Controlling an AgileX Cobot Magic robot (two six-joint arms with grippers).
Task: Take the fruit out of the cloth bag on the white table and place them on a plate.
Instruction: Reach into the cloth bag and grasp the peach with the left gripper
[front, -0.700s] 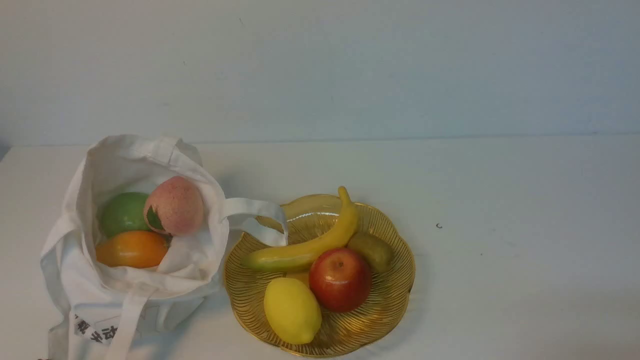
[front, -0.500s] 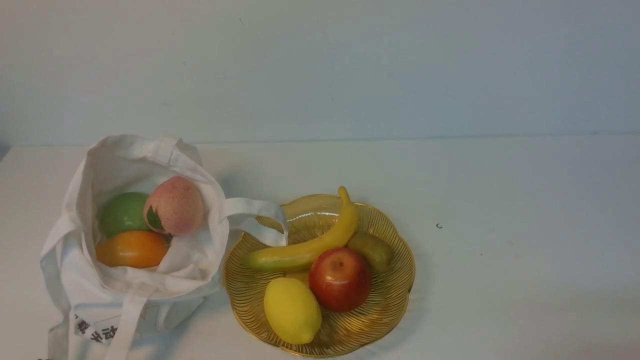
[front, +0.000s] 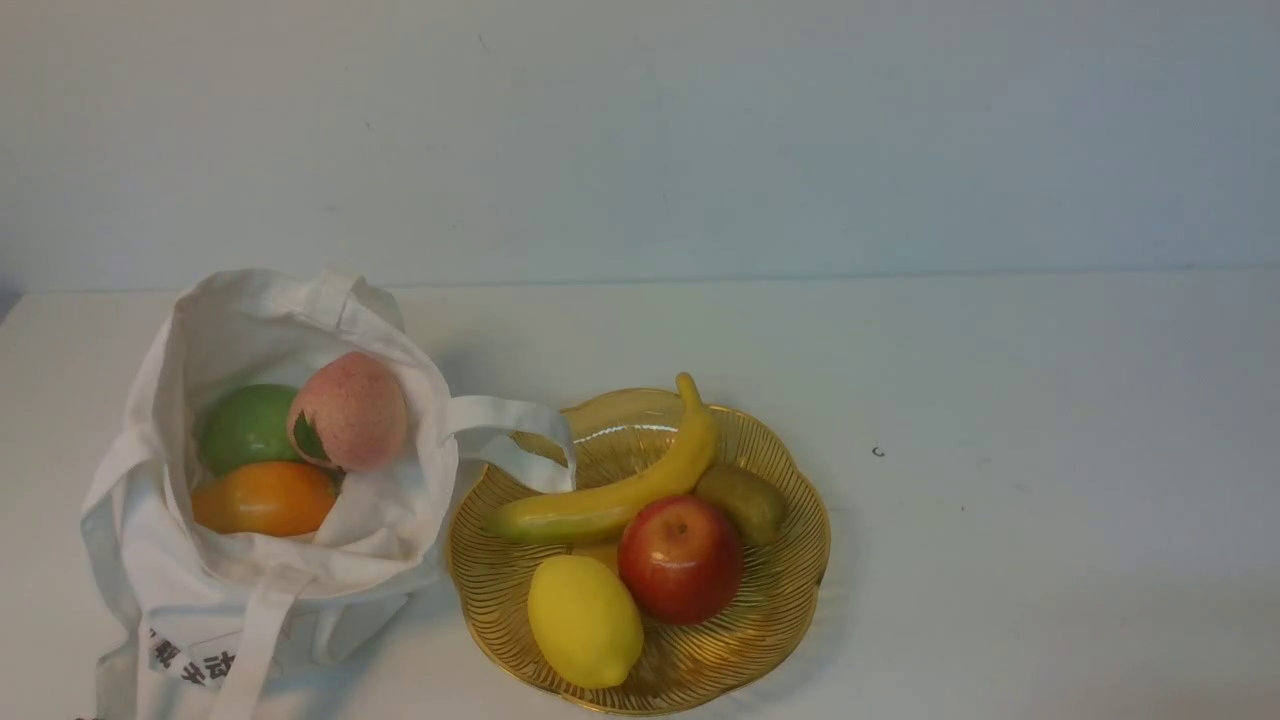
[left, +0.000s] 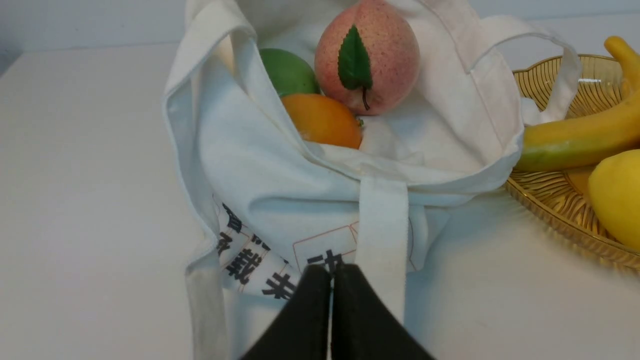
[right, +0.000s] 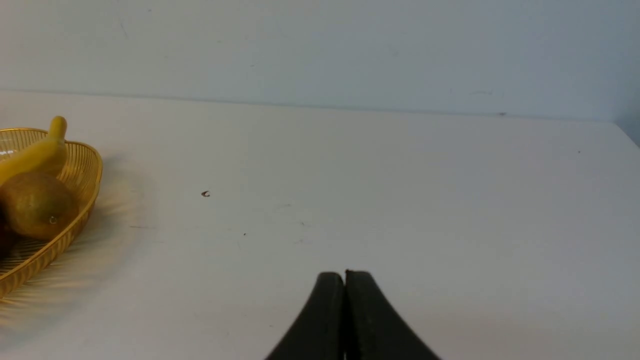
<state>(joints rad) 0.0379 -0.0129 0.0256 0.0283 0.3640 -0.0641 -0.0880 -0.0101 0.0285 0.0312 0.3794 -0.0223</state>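
Pale, bare wall behind; below it, wide white table, matte, flecked with a few dark specks. On its left side, cloth bag: soft white canvas, slumped open, mouth gaping upward and toward the robot, black printed characters low on the near wall. Inside, piled touching one another, three of the fruit: speckled pink peach on top, matte skin, green leaf turned to the near side; round glossy green fruit behind and to its left; oval orange fruit nearest, long axis lying left to right. Just right of the bag, plate: shallow golden wire ribs, scalloped rim, already carrying banana, apple, lemon and a brown kiwi-like piece, with one strap handle looped over its rim on the bag side. Left end effector: black fingers pressed together, holding nothing, close before the bag's printed wall, peach dead ahead past the folded rim. Right end effector: likewise closed and empty, facing bare table, plate only at the fringe of its view. Left arm judged much the nearer; probably needs to clear the rim, part its fingers and come down on the peach. Smooth rounded skin apt to roll; loose cloth and strap apt to snag.
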